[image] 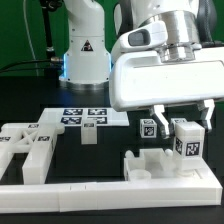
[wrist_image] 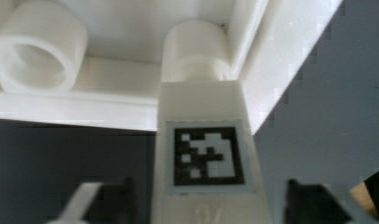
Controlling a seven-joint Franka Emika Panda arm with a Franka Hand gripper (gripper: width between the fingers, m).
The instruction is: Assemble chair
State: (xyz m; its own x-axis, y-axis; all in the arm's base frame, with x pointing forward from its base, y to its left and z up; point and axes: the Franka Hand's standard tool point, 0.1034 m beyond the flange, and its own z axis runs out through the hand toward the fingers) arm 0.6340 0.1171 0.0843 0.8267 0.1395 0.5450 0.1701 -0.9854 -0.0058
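Gripper [image: 180, 118] hangs low on the exterior view's right. In the wrist view I see its fingers [wrist_image: 93, 200] apart, one on each side of a tagged post [wrist_image: 207, 140], with a gap on both sides, so nothing is clamped. The post stands at the half-built chair [image: 150, 168], which sits just behind the long white rail [image: 70, 190]. I cannot tell whether it is seated. Loose white parts [image: 25, 148] lie on the exterior view's left, and a small block [image: 90, 132] stands in front of the marker board [image: 85, 115].
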